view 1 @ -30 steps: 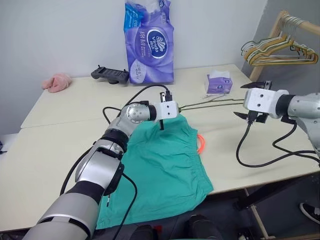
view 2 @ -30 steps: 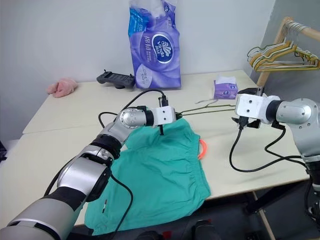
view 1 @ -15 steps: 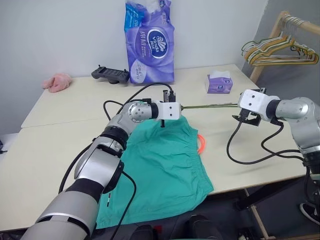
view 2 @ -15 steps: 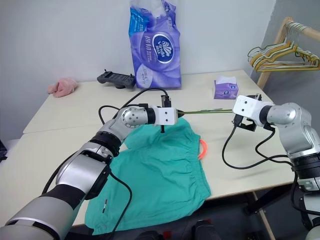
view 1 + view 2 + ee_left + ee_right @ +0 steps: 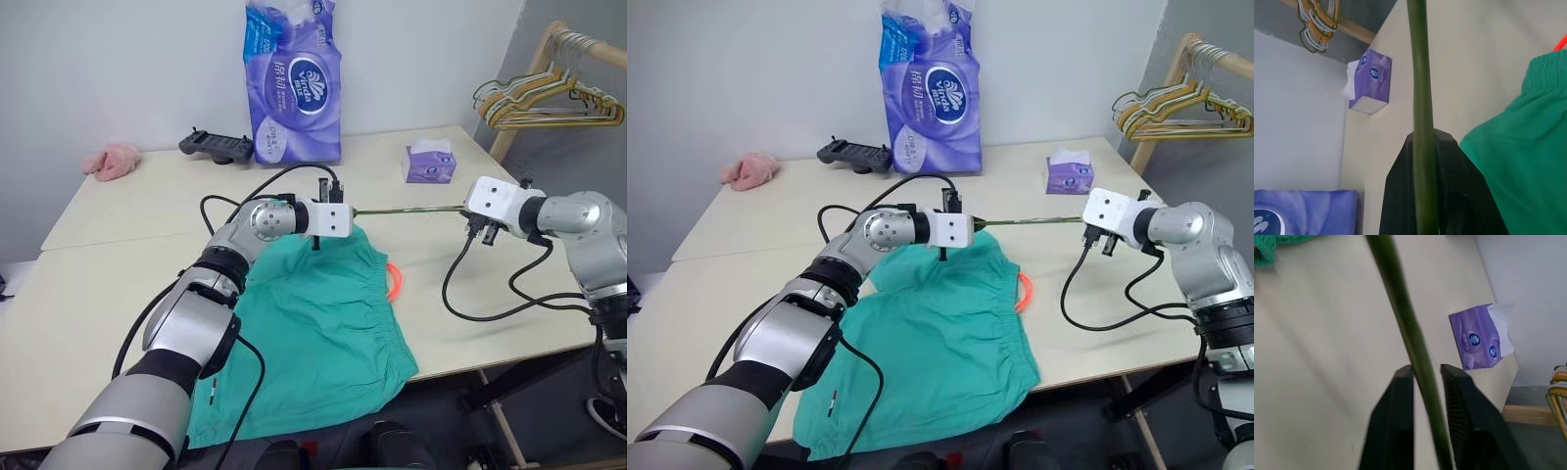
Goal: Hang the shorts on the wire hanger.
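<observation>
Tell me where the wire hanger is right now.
In the head views the wire hanger spans level above the table between the left gripper and the right gripper, the left shut on it and the right still closing, just beyond the shorts and nearer than the tissue box.

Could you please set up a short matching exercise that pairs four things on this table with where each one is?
Things:
1. shorts
2. wire hanger
3. tissue box
4. pink cloth

Places:
A. far left corner of the table
B. between the left hand and the right hand
C. lying flat at the near edge
D. far right part of the table

Pairs: 1-C, 2-B, 3-D, 4-A
</observation>
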Robot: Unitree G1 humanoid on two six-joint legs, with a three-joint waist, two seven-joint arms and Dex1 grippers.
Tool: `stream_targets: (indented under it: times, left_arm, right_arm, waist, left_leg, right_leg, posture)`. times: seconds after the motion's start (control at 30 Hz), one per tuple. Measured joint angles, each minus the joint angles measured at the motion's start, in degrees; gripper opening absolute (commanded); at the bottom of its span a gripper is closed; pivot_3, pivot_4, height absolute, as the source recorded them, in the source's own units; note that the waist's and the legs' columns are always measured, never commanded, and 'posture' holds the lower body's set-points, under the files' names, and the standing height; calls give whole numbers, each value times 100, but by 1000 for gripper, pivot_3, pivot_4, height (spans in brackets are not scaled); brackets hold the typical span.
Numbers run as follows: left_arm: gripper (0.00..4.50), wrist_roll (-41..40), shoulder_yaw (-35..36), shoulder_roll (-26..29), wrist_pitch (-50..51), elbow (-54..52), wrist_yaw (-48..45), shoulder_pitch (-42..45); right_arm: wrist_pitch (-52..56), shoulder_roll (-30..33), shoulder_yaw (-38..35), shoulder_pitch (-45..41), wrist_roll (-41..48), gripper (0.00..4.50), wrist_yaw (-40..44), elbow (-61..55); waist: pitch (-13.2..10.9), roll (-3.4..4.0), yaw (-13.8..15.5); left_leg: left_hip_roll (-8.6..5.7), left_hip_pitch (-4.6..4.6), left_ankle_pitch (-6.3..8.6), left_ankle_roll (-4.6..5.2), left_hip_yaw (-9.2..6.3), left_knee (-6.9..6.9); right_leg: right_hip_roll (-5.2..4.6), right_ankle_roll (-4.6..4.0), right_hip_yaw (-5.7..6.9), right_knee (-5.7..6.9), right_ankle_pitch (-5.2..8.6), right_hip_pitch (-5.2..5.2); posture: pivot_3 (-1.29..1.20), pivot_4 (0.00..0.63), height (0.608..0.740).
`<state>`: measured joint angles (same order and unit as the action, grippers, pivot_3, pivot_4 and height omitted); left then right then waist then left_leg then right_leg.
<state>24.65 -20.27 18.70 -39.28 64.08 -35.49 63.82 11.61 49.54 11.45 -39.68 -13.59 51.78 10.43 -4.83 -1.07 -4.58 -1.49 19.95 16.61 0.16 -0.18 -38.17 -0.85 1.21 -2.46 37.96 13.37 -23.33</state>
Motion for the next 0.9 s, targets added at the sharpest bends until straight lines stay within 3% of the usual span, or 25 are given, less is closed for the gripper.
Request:
stream_targets:
  times: [0.37,0.5,0.87,0.9]
  left_arm:
    - [0,18,-1,38,1,6,-19,58]
    - [966,13,-1,35,-3,6,-16,58]
    - [4405,14,-2,24,-5,7,-20,57]
    - [4458,16,-2,21,1,6,-19,49]
  right_arm:
    - [-6,-12,70,8,-48,40,24,0]
    - [-4,-13,70,8,-51,0,24,0]
    - [4,-12,69,8,-51,0,4,0]
    - [5,-14,74,16,-57,0,1,2]
  waist:
    - [2,-1,1]
    - [2,-1,1]
    - [2,-1,1]
    - [2,-2,1]
  left_leg:
    - [-4,2,0,0,-3,-1]
    - [-4,2,0,0,-3,-1]
    - [-4,2,0,0,-3,-1]
    - [-4,2,0,0,-3,-1]
  right_leg:
    - [-3,1,2,1,0,0]
    - [-3,1,2,0,-1,0]
    - [-3,1,2,1,-1,0]
    - [-3,1,2,0,-1,0]
  posture:
    - [-73,0,740]
    - [-77,0,740]
    - [-81,0,740]
    - [-81,0,740]
